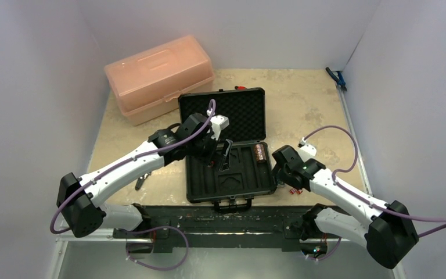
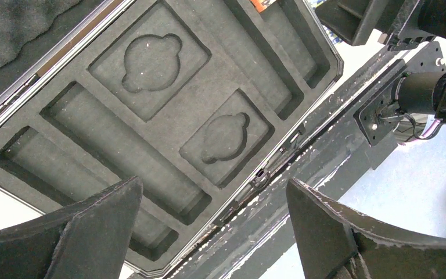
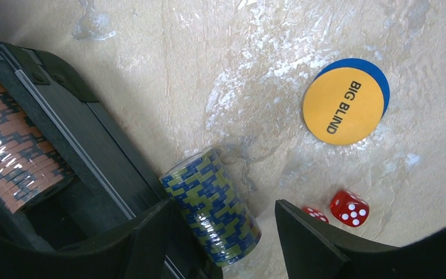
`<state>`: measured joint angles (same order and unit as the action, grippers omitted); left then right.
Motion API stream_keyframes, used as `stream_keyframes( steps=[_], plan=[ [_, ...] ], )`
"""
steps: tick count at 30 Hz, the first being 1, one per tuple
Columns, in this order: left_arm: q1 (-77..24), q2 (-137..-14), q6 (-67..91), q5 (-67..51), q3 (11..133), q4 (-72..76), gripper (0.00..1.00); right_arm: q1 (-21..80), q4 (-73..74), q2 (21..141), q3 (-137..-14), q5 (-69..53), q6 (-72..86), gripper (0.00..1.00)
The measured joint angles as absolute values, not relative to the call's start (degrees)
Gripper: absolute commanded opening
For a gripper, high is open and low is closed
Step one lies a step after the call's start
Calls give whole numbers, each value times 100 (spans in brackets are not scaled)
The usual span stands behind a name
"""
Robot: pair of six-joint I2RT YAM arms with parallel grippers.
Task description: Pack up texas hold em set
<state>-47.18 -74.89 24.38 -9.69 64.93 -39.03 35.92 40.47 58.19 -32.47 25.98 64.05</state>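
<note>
Centre your wide right pincer [image 3: 220, 206] on the blue-green chip stack [image 3: 209, 197] beside the case [image 3: 93, 157] and squeeze so no chips slip; your left pincer [image 2: 212, 183] hangs wide, empty.

**Tray open, right flank cluttered**
In the left wrist view, the long slots and round hollows in the tray [image 2: 209, 75] lay bare. In the top view, the left arm [image 1: 151, 152] crossed the left side of the case [image 1: 232, 190], and the box [image 1: 158, 75] closed the upper left. Lower centre of the right wrist view, a chip stack [image 3: 212, 209] lay against the case wall; a disc [image 3: 342, 107] and dice [image 3: 349, 207] dotted the table [image 3: 220, 52] at right.
</note>
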Motion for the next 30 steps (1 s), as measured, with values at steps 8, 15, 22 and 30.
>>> stream_keyframes(
  steps=[8,15,22,30],
  plan=[
    [-4777,-7500,2451,-862,6493,-3861,94,3544,3588,6195,-3221,2502,5730,77],
    [-4779,-7500,2453,-781,6493,-3863,94,3562,3295,6525,-3319,2139,5277,78],
    [-4781,-7498,2456,-720,6493,-3861,93,3564,3258,6523,-3321,2038,5245,68],
    [-4812,-7498,2497,-722,6493,-3833,93,3564,3336,6532,-3321,2001,5332,64]
  ],
)
